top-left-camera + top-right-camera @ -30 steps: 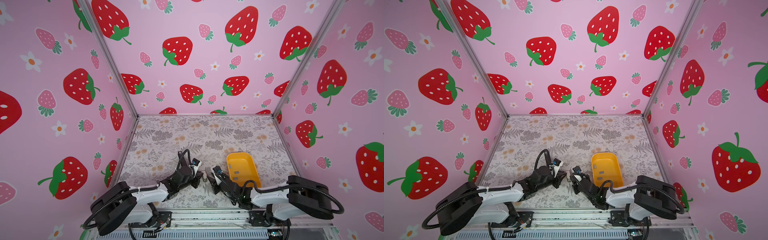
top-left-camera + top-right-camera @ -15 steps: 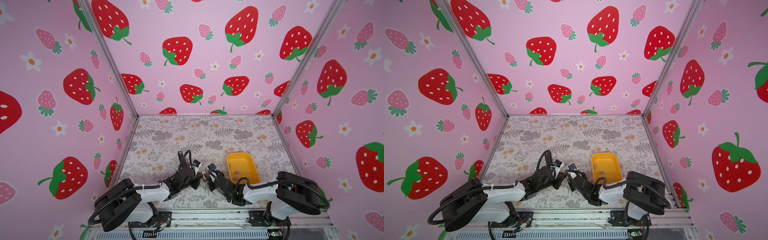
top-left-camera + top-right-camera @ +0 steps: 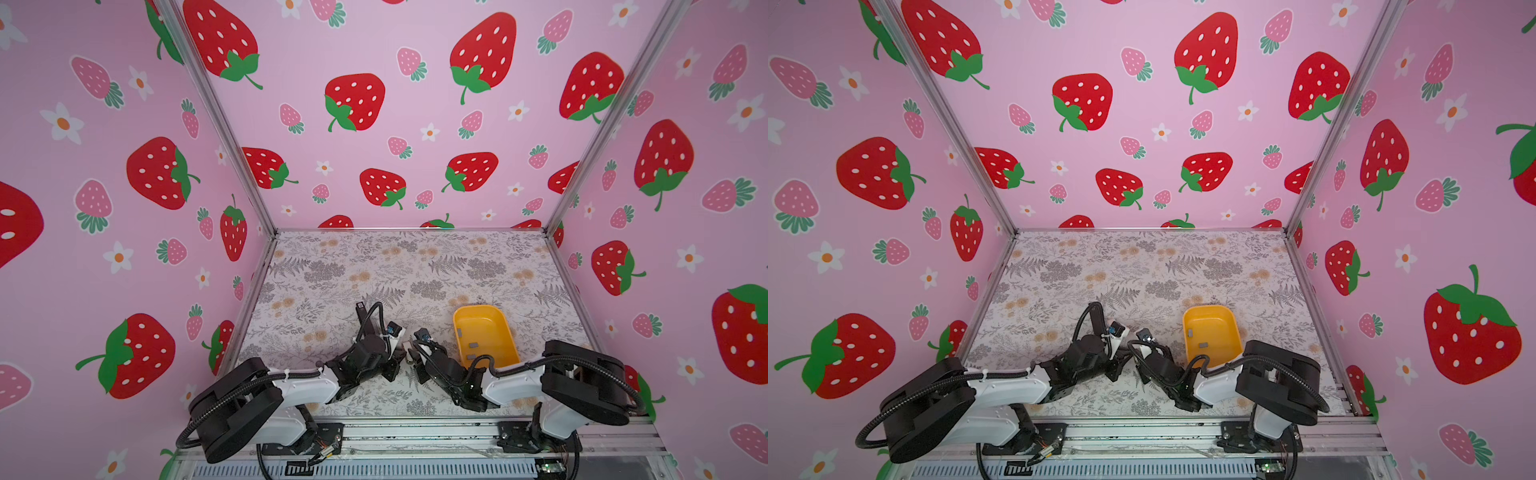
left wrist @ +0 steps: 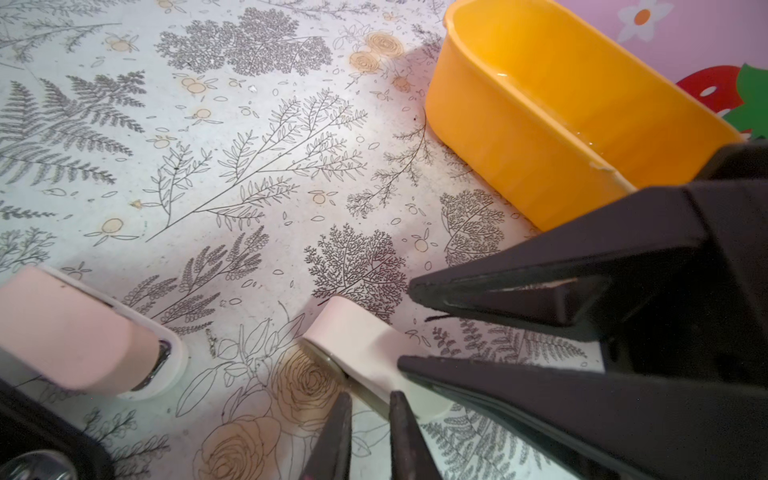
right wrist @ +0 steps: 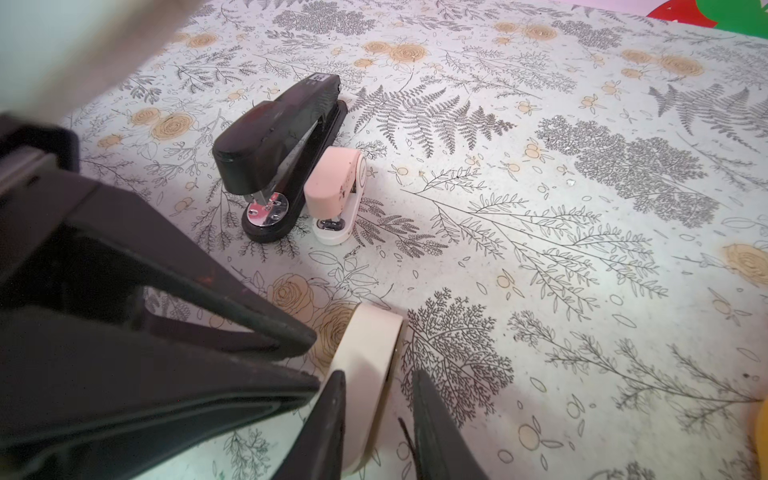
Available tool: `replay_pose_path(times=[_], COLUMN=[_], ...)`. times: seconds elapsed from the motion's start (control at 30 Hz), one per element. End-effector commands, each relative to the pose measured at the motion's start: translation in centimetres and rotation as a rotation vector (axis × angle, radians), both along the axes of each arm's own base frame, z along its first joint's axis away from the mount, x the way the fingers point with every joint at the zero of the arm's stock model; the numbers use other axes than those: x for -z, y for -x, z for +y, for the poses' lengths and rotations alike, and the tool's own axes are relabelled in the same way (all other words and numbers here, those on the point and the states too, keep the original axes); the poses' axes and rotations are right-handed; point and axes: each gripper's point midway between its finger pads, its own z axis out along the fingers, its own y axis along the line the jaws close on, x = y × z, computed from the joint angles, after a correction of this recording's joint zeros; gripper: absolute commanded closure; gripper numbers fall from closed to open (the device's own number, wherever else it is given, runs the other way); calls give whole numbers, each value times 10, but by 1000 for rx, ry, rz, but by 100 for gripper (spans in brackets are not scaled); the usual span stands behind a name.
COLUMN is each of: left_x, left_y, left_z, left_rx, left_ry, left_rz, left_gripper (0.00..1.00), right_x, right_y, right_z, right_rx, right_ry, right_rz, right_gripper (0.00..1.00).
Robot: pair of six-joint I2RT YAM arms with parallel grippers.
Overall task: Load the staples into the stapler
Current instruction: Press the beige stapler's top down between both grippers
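Observation:
A small cream-white stapler [image 5: 374, 345] lies on the floral table between both grippers; it also shows in the left wrist view [image 4: 353, 332]. My right gripper [image 5: 378, 380] straddles it. One finger touches its side, and a strip of table shows between the stapler and the other finger. My left gripper [image 4: 370, 399] is slightly open, its tips by the stapler, with table visible between them. Both grippers meet at the table's front middle in a top view [image 3: 407, 353]. Grey staples [image 3: 472, 344] lie in the yellow bin [image 3: 505, 332], also seen in the other top view [image 3: 1203, 344].
A black stapler [image 5: 274, 158] and a small pink stapler [image 5: 334, 191] stand side by side just beyond the grippers; the pink stapler [image 4: 83, 332] also shows in the left wrist view. The yellow bin [image 4: 519, 137] sits close on the right. Pink walls enclose the table.
My right arm has folded its elbow inward, and its gripper has come in closer to the left gripper, jaws narrowing slightly around the cream stapler. The left arm has barely moved.

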Motion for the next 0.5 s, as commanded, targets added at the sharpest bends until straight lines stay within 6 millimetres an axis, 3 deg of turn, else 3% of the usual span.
replay_pose_path(times=[0.0, 0.47], left_x=[2, 9], left_y=[2, 4], left_z=[-1, -3], left_rx=[14, 23], left_ry=[1, -17], left_rz=[-13, -4], left_gripper=[80, 81], right_x=[7, 25], right_y=[0, 4], right_z=[0, -3], right_rx=[6, 7], right_ry=[12, 24], right_rz=[17, 58], right_gripper=[71, 73])
